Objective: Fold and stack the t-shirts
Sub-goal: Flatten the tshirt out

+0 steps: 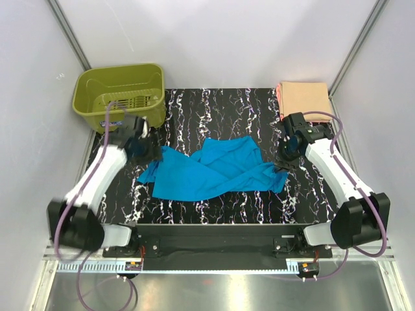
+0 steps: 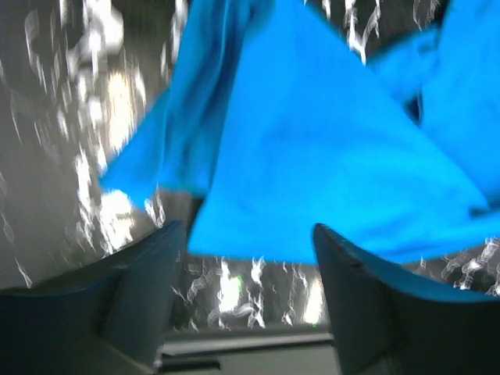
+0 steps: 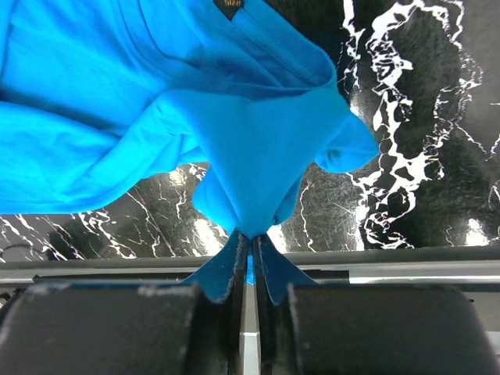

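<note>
Your left claw (image 2: pixel 250 234) spread wide, arm stretched forward, turquoise t-shirt (image 1: pixel 214 170) just ahead of it, seemingly unheld through the blur, your right claw (image 3: pixel 250 242) turned inward, pinching the shirt's edge, peach t-shirt (image 1: pixel 303 96) folded beyond it.

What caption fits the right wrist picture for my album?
Right gripper pinching a corner of the blue shirt over the marbled table.

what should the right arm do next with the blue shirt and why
Probably open the right end effector to drop its corner of the blue t-shirt: it is pinched shut on the cloth, while the left end effector stands open, holding nothing, and the shirt lies rumpled on the table.
</note>
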`<state>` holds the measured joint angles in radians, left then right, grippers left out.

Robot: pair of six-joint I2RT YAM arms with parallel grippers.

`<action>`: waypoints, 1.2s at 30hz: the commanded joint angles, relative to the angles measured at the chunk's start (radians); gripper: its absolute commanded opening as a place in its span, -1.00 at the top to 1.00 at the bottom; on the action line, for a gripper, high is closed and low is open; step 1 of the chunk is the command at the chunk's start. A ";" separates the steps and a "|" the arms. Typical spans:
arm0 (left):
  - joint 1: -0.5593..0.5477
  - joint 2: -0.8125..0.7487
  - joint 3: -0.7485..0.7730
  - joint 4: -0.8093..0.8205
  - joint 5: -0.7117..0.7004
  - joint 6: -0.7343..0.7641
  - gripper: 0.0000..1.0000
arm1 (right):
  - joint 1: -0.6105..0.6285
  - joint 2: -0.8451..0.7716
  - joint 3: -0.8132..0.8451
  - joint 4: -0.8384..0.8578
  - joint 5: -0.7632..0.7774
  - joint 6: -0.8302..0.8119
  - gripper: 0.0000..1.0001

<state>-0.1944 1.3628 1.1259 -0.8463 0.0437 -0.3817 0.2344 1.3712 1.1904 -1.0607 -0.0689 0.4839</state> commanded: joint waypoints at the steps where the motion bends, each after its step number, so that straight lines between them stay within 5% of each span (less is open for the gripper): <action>1: 0.000 -0.106 -0.223 0.041 0.057 -0.150 -0.32 | -0.004 0.008 -0.023 0.051 -0.039 -0.025 0.82; 7: 0.024 -0.127 -0.448 0.277 0.151 -0.316 0.05 | -0.004 0.019 -0.023 0.062 -0.034 -0.038 1.00; 12: 0.038 -0.002 -0.414 0.279 0.105 -0.293 0.01 | -0.003 0.012 -0.029 0.065 -0.031 -0.044 1.00; 24: 0.105 -0.128 -0.479 0.234 0.005 -0.292 -0.04 | -0.004 -0.009 -0.057 0.082 -0.040 -0.028 1.00; 36: 0.115 -0.045 -0.514 0.280 0.030 -0.290 0.00 | -0.003 -0.011 -0.069 0.093 -0.049 -0.008 1.00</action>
<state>-0.0849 1.3113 0.6346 -0.6003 0.0921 -0.6785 0.2344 1.3903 1.1252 -0.9905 -0.0998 0.4637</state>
